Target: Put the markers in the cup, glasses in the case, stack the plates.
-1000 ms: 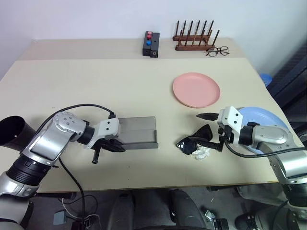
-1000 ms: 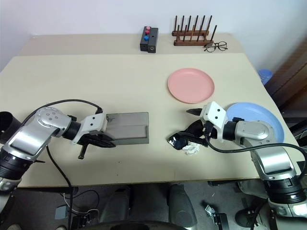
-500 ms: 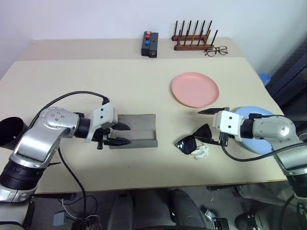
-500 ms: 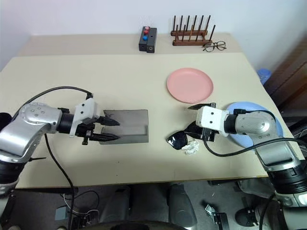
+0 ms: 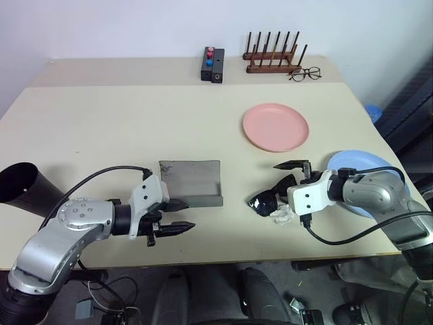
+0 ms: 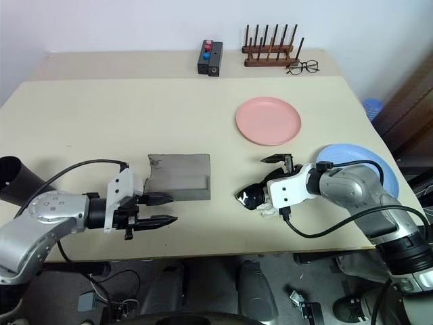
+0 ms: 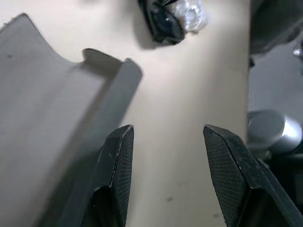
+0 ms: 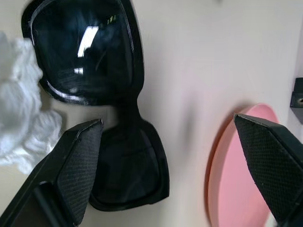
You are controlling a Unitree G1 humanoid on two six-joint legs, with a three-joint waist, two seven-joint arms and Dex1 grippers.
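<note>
The grey case point(image 5: 191, 183) lies open mid-table. My left gripper point(image 5: 187, 214) hangs open and empty just off its near edge; its fingers point(image 7: 116, 165) frame the case's corner point(image 7: 57, 123). The black sunglasses point(image 5: 266, 199) lie right of the case. My right gripper point(image 5: 288, 184) stands open over them, with one lens point(image 8: 85, 61) beyond its fingers point(image 8: 80, 161) and the other lens between them. The pink plate point(image 5: 276, 126) sits farther back. My right arm partly covers the blue plate point(image 5: 356, 163). The black cup point(image 5: 24, 186) is at the far left. The markers are out of view.
A crumpled white scrap point(image 5: 281, 215) lies against the sunglasses' near side. At the back stand a black box with red and blue buttons point(image 5: 213, 62), a wooden peg rack point(image 5: 274, 57) and clear-lens spectacles point(image 5: 306, 72).
My left gripper opened, let go of the case and drew back toward the table's near edge. My right gripper rolled over while staying above the sunglasses.
</note>
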